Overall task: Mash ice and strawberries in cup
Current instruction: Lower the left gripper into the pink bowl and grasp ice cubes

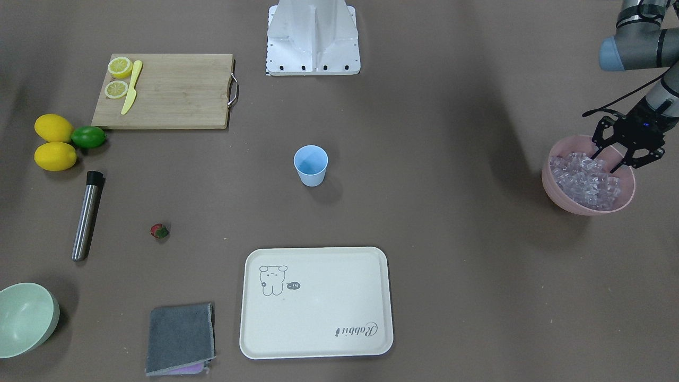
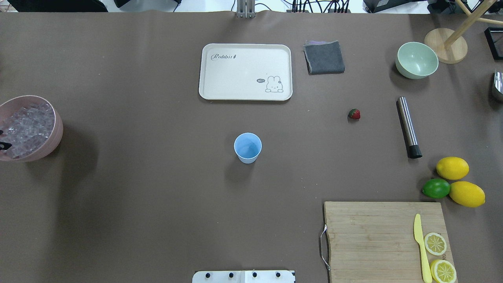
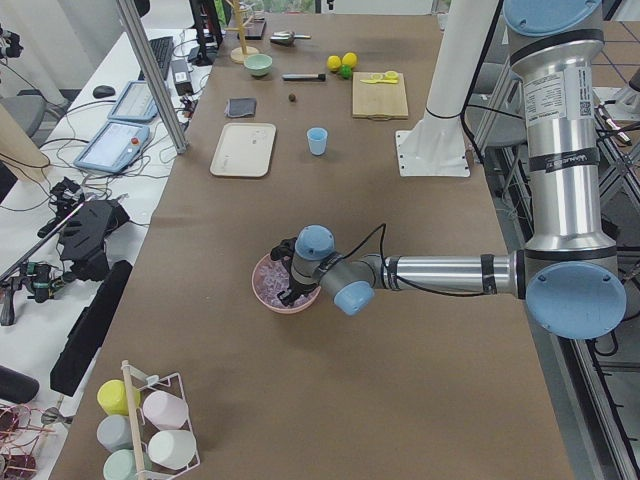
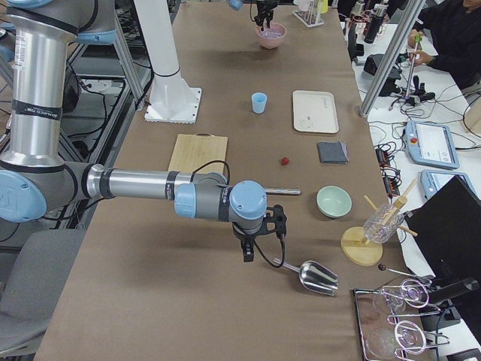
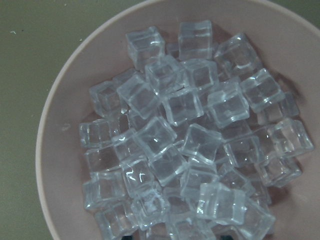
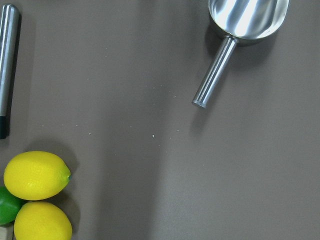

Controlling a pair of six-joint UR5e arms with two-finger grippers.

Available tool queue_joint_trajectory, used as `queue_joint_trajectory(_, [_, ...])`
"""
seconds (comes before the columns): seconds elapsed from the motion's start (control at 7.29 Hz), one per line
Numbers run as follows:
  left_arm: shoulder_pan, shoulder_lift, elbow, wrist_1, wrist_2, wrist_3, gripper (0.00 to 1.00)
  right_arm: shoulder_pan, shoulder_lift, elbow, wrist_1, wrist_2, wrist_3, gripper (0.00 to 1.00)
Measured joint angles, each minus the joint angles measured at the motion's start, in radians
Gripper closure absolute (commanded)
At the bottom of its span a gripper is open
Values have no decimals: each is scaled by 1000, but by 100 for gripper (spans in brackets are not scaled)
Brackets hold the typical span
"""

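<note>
The light blue cup (image 1: 311, 165) stands upright and empty in the middle of the table; it also shows in the overhead view (image 2: 247, 147). The ice (image 1: 583, 180) fills a pink bowl (image 1: 562, 199) at the table's left end. My left gripper (image 1: 608, 161) is half open and closing, with its fingertips down just over the ice at the bowl's near rim. The left wrist view shows the ice (image 5: 190, 140) close up. One small red strawberry (image 1: 159, 231) lies alone on the table. My right gripper (image 4: 248, 252) hangs near a steel scoop (image 4: 316, 277); it is wide open.
A steel rod with a black tip (image 1: 87, 215) lies near the strawberry. Also here are a cream tray (image 1: 316, 302), a grey cloth (image 1: 180, 338), a pale green bowl (image 1: 24, 318), a cutting board (image 1: 170, 90) with lemon halves and a yellow knife, two lemons and a lime (image 1: 88, 137).
</note>
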Motion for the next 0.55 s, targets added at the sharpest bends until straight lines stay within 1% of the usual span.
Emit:
queue_joint_trajectory(0.41, [1,-2,-10,2,-13,-18,100,0,-6,1,0,0,-1,0])
queue_joint_trajectory(0.55, [-4,-2,-21,7,-39,-20,100,0,-6,2,0,0,0,0])
